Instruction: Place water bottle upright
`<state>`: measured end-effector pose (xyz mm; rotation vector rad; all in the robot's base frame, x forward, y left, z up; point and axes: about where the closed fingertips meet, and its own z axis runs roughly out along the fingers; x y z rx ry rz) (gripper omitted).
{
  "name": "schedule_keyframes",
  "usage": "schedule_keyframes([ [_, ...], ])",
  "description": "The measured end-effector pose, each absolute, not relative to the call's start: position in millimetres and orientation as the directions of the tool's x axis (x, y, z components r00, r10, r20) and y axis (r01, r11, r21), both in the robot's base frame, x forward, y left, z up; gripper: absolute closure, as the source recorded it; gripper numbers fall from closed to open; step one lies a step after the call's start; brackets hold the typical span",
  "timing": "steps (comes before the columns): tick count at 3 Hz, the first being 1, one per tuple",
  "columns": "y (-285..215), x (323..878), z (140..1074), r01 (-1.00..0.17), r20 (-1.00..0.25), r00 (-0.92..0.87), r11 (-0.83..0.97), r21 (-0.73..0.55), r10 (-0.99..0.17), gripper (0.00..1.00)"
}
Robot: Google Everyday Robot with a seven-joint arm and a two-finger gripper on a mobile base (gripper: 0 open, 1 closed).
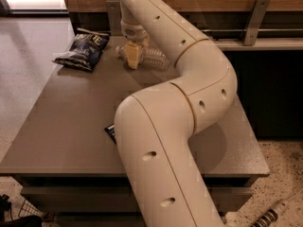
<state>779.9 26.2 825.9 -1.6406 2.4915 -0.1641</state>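
The water bottle [155, 58], clear and ribbed, lies on its side at the far part of the grey table [61, 126]. Its visible body points right, and its neck is hidden behind the gripper. My gripper [133, 56] points down from the cream arm and sits right at the bottle's left end, close to the tabletop. The cap peeks out just left of the gripper; no label band is visible.
A dark chip bag [85, 50] lies at the table's far left corner. A small dark packet [110, 131] peeks out from under my arm near the table's middle. My arm's large elbow covers the table's right half. A wooden wall with a metal rail [255, 13] stands behind.
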Motion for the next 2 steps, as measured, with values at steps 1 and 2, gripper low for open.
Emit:
schedule_keyframes([
  [1, 31.2, 788.5, 822.3, -0.899, -0.091, -0.383, 0.393, -0.193, -0.919, 0.74],
  [2, 32.4, 790.5, 822.9, -0.9, -0.094, -0.378, 0.39, -0.197, -0.921, 1.0],
])
